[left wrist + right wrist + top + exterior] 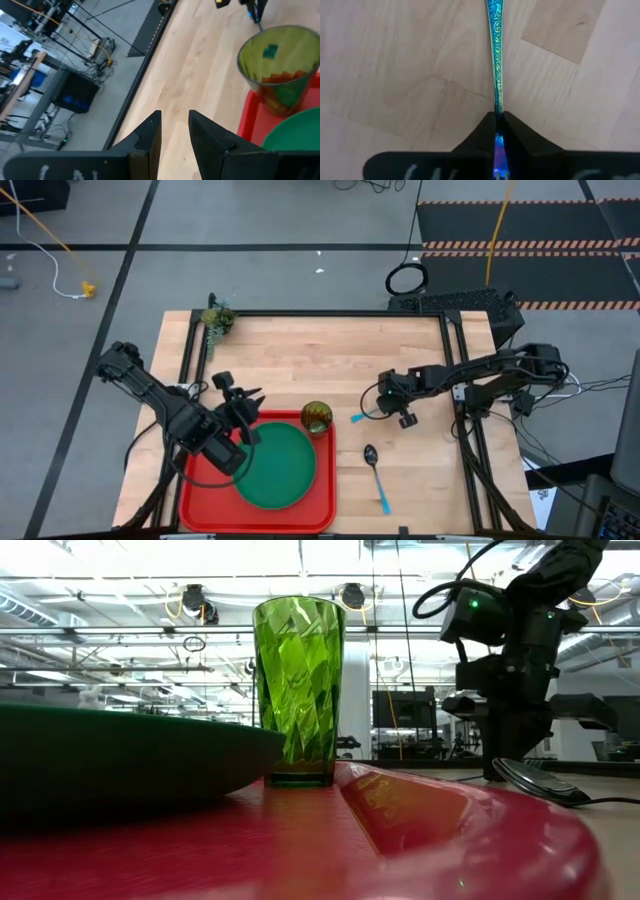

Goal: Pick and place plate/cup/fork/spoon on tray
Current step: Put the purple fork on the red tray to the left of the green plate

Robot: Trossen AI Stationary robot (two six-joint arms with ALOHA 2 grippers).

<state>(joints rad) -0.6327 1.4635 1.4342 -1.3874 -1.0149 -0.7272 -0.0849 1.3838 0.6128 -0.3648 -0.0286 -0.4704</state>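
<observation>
Fork (495, 60) handle is sitting pinched between the closed fingers of the right gripper (498, 120), low on the bare wooden table (420, 470) to the right of the tray (200, 490). Left gripper (175, 132) is hovering over the tray's rear edge, fingers parted and holding nothing, beside the cup (317, 417) standing on the tray next to the plate (275, 465), while the spoon (376, 473) is lying apart on the table

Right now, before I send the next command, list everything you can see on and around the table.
tray: one, bright red, table's near left.
plate: one, dark green, on the tray.
cup: one, translucent green, upright on the tray's far right corner.
fork: one, light-blue handle, on the wood, clamped by the right tool.
spoon: one, dark bowl, blue handle, on the wood right of the tray.
plant sprig: one, green, table's far left corner.
left tool: open, over the tray's far edge.
right tool: shut on the fork.
</observation>
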